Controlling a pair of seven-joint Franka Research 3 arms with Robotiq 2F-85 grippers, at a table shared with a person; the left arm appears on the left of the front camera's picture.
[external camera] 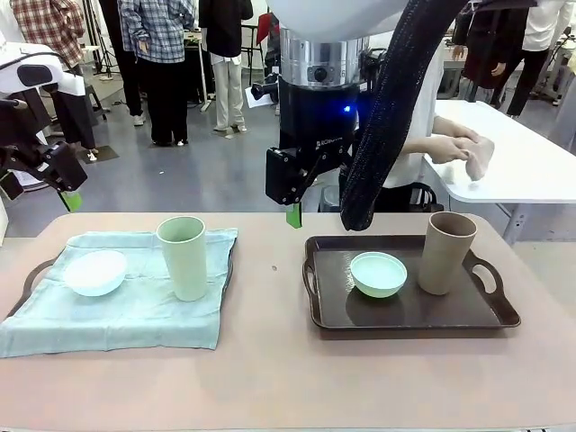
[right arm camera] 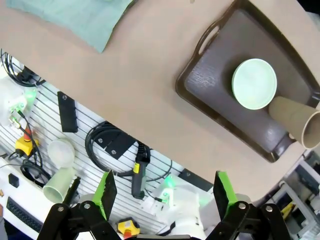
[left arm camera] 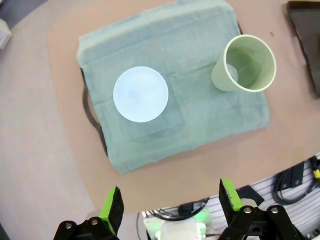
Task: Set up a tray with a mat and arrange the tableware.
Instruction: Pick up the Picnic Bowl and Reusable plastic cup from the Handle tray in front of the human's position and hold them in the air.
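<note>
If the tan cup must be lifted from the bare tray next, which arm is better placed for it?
The right. Its open right hand hangs high up, to the near left of the bare tray holding the tan cup. The open left hand is far off to the left, past the mat.

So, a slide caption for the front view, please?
Left tray with mat holds blue bowl, green cup; right tray mint bowl, brown cup.

Beyond the left fingers [left arm camera: 111,207], a soft woven cloth mat [left arm camera: 190,45] — pale blue bowl [left arm camera: 140,94] and sage cup [left arm camera: 222,75] both matt; tray [external camera: 405,310] dark wood-grain.
</note>
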